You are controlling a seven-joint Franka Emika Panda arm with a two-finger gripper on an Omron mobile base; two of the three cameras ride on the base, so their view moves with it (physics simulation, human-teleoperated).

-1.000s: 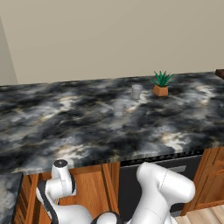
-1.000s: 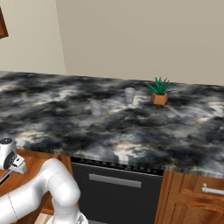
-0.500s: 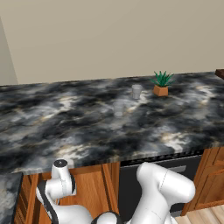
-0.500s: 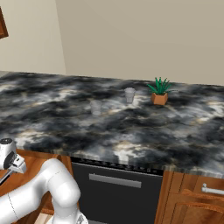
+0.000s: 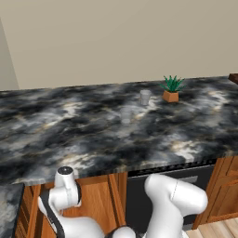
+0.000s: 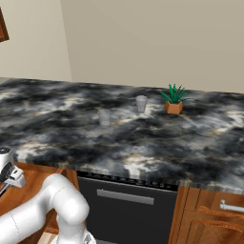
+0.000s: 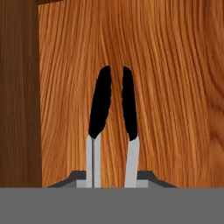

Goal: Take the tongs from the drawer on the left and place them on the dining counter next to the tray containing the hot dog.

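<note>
In the hand view the tongs (image 7: pixel 99 105) point away from me, two silvery arms ending in black tips that stand close together. They rise from between my gripper (image 7: pixel 113 180), which is shut on their silvery arms. Beneath them lies the reddish-brown wooden floor of the drawer (image 7: pixel 175 87), with a darker wooden wall along the left. In the base views my arm (image 5: pixel 65 195) bends down to the left, below the edge of the marbled top. The dining counter, the tray and the hot dog are out of view.
A black-and-grey marbled kitchen counter (image 5: pixel 69 135) spans the base views above wooden cabinets. On it stand two small clear cups (image 5: pixel 145 96) (image 5: pixel 125 115) and a potted plant (image 5: pixel 170 89). A dark dishwasher front (image 6: pixel 128 205) sits below, to the right of my arm.
</note>
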